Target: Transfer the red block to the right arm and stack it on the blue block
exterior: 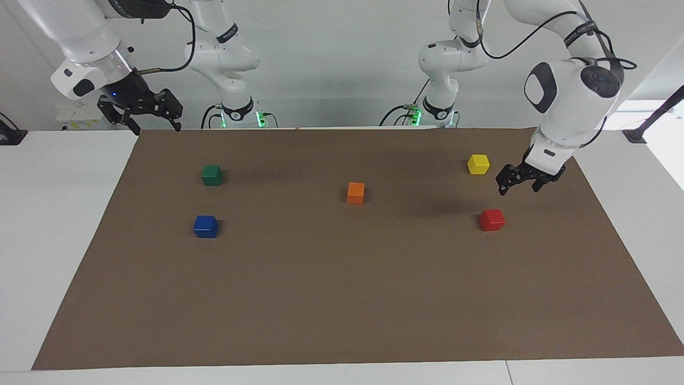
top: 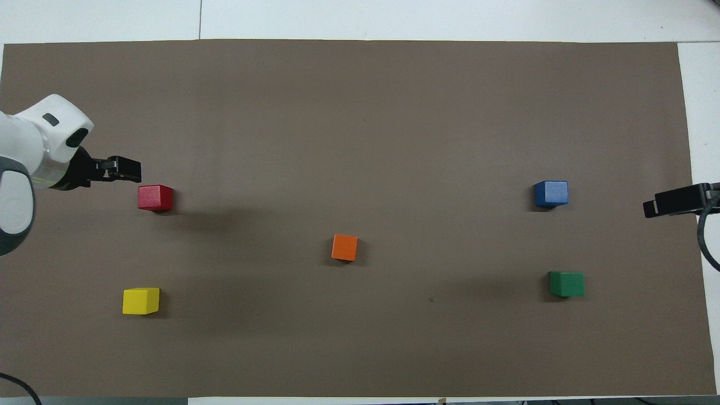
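Hovering at the right of the facing view, the left gripper (exterior: 521, 183), fingers apart and empty, hangs well above the red block (exterior: 492, 220), which lies on the mat (exterior: 342, 299). At upper left the right gripper (exterior: 141, 109) waits, fingers apart, well away from the blue block (exterior: 206, 226).

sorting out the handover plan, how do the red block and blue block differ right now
Colour: the red block is bright red, the blue block deep blue.
Place: the red block lies toward the left arm's end of the table, the blue block toward the right arm's end.
Neighbours: the left gripper hangs open well above the red block; the right gripper waits, open, up at the mat's corner, well off the blue block.
Both are same-size cubes resting flat, untouched.
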Motion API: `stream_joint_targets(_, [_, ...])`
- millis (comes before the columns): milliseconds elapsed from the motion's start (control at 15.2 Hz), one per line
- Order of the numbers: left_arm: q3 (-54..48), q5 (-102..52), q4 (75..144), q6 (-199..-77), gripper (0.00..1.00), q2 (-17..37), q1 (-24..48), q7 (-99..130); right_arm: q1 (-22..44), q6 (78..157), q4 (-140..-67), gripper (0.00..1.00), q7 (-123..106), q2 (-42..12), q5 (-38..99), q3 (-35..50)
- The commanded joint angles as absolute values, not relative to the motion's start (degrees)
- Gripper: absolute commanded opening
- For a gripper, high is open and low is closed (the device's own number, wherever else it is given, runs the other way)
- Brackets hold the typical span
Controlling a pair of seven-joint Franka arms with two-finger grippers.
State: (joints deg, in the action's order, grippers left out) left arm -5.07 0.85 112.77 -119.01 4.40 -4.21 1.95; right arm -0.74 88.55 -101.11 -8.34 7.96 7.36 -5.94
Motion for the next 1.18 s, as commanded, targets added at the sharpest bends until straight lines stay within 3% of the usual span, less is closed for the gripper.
stream_joint_targets(0, [-5.01, 0.70, 121.97, -130.66, 1.00, 5.35, -4.92, 0.53, -3.24, 93.33, -110.55, 1.00, -12.30, 12.39, 15.44, -5.71])
stream_joint_targets(460, [-5.01, 0.70, 124.45, -136.31, 1.00, 9.13, -6.33, -0.53, -7.64, 96.06, -120.04, 1.00, -25.46, 11.43, 41.71, -5.80])
stream_joint_targets(723, [-5.10, 0.70, 123.57, -138.25, 1.00, 12.04, -5.71, 0.00, -9.23, 93.79, -122.26, 1.00, -37.77, 6.52, 57.54, -5.71])
stream_joint_targets(789, [-5.10, 0.62, 123.23, -137.03, 0.66, 12.04, -5.97, 0.09, -8.88, 92.82, -122.43, 1.00, -38.14, 5.98, 60.87, -5.71])
stream_joint_targets(854, [-5.10, 0.18, 121.22, -133.72, 0.02, 12.22, -6.06, 0.44, -8.44, 92.12, -123.04, 1.00, -38.23, 5.72, 64.48, -5.71])
stream_joint_targets(1117, [-5.62, -4.63, 107.86, -113.85, 0.00, 12.22, -5.45, 12.77, -5.72, 87.47, -125.24, 1.00, -41.73, 1.60, 77.58, -5.63])
